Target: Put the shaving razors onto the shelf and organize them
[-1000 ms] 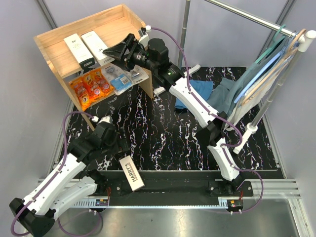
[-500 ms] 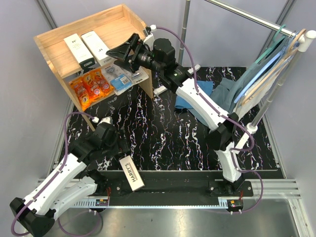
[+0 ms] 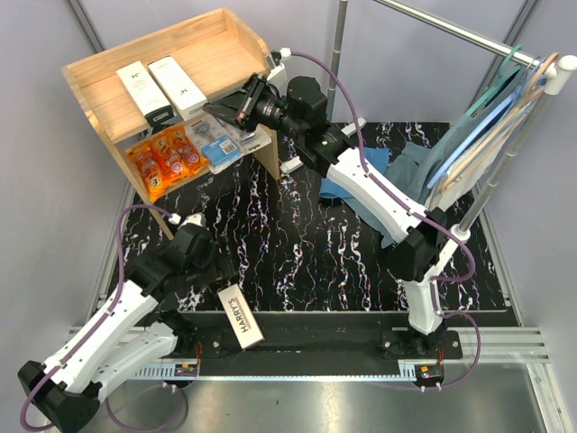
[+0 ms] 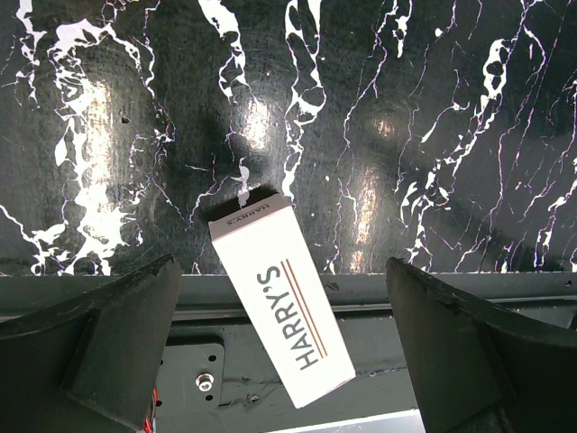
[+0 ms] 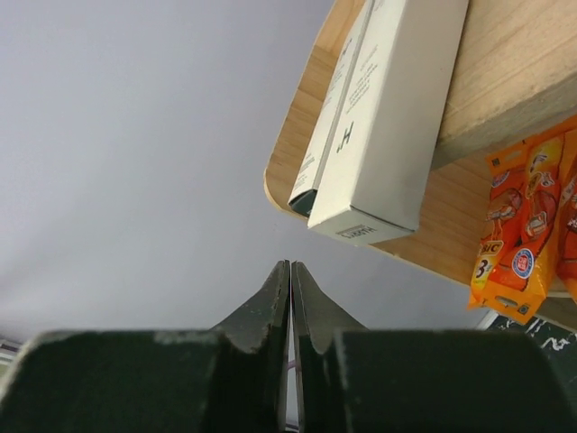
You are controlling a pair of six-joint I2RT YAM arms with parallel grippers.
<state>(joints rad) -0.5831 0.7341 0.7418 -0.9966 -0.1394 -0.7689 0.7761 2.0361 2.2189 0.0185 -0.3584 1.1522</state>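
Observation:
The light-wood shelf (image 3: 212,54) stands at the back left. Two white Harry's boxes (image 3: 155,87) lie side by side on its top level. Orange packs (image 3: 164,153) and blue blister packs (image 3: 216,137) lie on the lower level. My right gripper (image 3: 219,107) hovers by the shelf's front right, shut and empty; in the right wrist view its gripper (image 5: 290,265) points past the boxes (image 5: 388,117) and an orange pack (image 5: 521,245). A third Harry's box (image 3: 240,317) lies at the table's near edge. My left gripper (image 4: 279,267) hangs open above that box (image 4: 281,298).
Blue cloths (image 3: 361,167) lie on the black marbled table (image 3: 297,244) right of the shelf. A metal clothes rack (image 3: 478,41) with hung garments (image 3: 487,135) fills the right side; its upright pole (image 3: 338,54) stands just behind my right arm.
My right gripper's jaws have closed from wide open to shut, and it has drawn back slightly to the right of the shelf. The left arm and the box have not moved.

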